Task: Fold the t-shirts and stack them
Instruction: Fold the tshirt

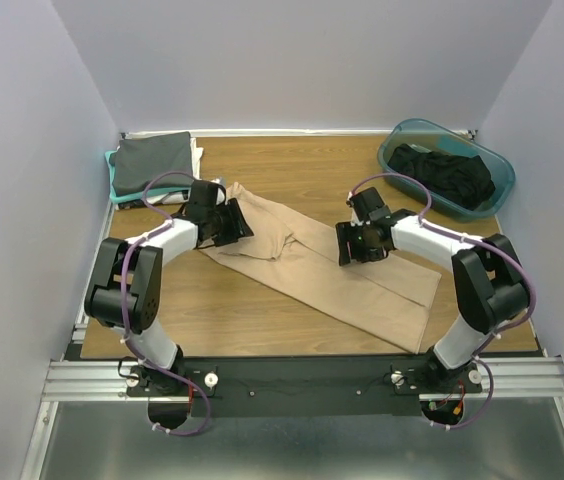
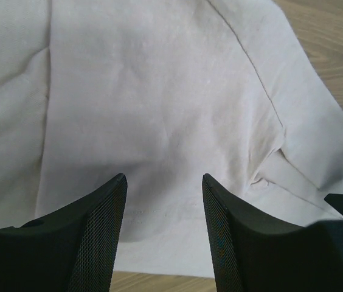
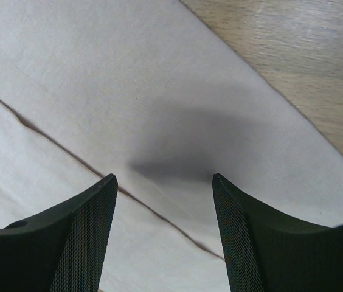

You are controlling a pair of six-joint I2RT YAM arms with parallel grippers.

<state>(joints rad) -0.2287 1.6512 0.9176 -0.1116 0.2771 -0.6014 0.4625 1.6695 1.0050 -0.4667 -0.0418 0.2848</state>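
Tan trousers (image 1: 332, 270) on the table (image 1: 292, 160), narrowed to a long strip. Its long axis runs on a diagonal, from back-left to near-right.

Left gripper (image 1: 234, 222) sits at the back-left end of the strip. Fingers apart, nothing between them. The wrist view shows cloth spread ahead and below, with a stitched edge just past the fingertips.

Right gripper (image 1: 354, 243) is over the strip about midway along, near its far long edge. Fingers apart too, nothing held. It throws a shadow on the cloth, so we judge it is hovering and not pressing. We cannot tell for sure whether either gripper touches the fabric.

What the next move turns on, as we read it: the strip needs folding across its length. Each arm has one stretch within reach — left has the back-left end, right the middle. The near-right end lies closest to the right arm's base, and neither gripper is on it.

Containers and piles:
- tub (image 1: 502, 175), back-right corner — holds a black shirt (image 1: 447, 175), bunched and unfolded.
- stack (image 1: 152, 160), back-left corner, just behind the left gripper. It is dark grey on top, with teal and white edges showing beneath.

The stack lies nearer the left arm and well apart from the tub.
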